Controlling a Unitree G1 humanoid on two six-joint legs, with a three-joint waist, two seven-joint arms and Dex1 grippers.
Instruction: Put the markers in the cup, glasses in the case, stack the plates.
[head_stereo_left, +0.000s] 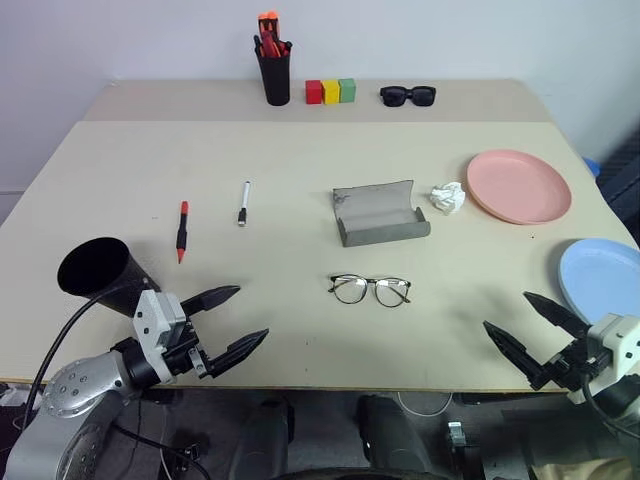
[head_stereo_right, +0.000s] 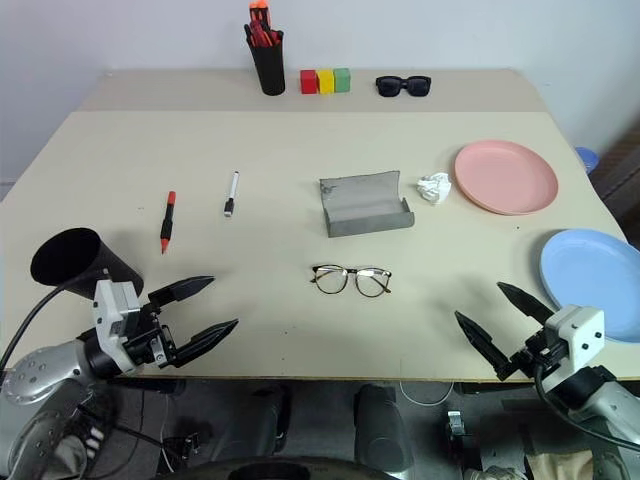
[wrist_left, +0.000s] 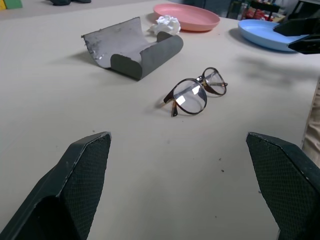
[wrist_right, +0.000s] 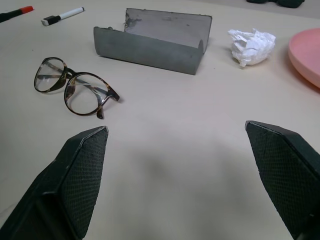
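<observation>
While both grippers are held low at the near edge of the table (head_stereo_left: 300, 200), nothing is gripped: the left gripper (head_stereo_left: 232, 320) and the right gripper (head_stereo_left: 525, 335) are each seen with 2 fingers spread wide and empty.

The eyeglasses (head_stereo_left: 370, 290) are lying near the table's front centre, lenses upright and temples folded, just in front of the grey case (head_stereo_left: 380, 215), whose lid is open. They are judged light, thin and easily bent; a hold at the bridge or frame rim is advised, not on a lens.

The 2 markers, red-tipped (head_stereo_left: 183, 230) and white (head_stereo_left: 244, 202), are lying apart to the left; being slim and round, they may roll, so a mid-barrel pinch is advised. The black cup (head_stereo_left: 100, 272) is standing upright beside the left gripper.

The pink plate (head_stereo_left: 520, 186) and blue plate (head_stereo_left: 600, 280) are resting apart at the right. They are judged stiff but smooth; rim grasps are advised.
</observation>
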